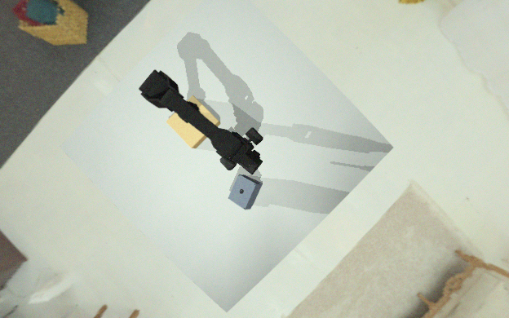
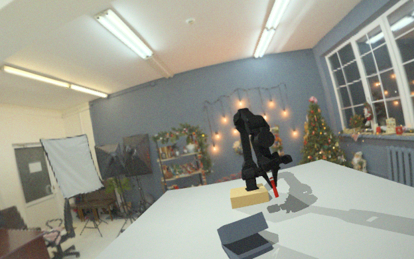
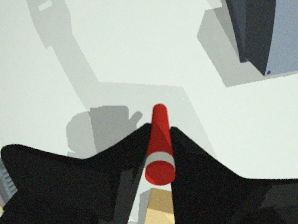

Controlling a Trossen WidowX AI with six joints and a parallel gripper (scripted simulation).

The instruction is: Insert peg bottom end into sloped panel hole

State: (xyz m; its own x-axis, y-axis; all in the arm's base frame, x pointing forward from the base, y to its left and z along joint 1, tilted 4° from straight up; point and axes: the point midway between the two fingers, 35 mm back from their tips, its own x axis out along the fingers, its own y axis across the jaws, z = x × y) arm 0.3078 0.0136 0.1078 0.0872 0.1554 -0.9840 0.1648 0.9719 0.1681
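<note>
A red round peg (image 2: 275,192) (image 3: 160,173) with a grey band near its upper end is held between the fingers of my gripper (image 3: 160,130), which is shut on it. In the exterior view the peg leans slightly and its lower end is above the table. The top view does not show the peg, as the arm covers it. The blue-grey sloped panel (image 1: 250,197) (image 2: 243,228) (image 3: 287,35) stands apart from the gripper and peg. Its round dark hole (image 1: 241,191) shows in the top view; the exterior view does not show the hole.
The arm's tan base block (image 1: 186,131) (image 2: 249,198) sits behind the gripper, on the side away from the panel. The pale table (image 1: 156,196) (image 2: 176,229) carries dark shadows of the arm and a shadow beside the panel.
</note>
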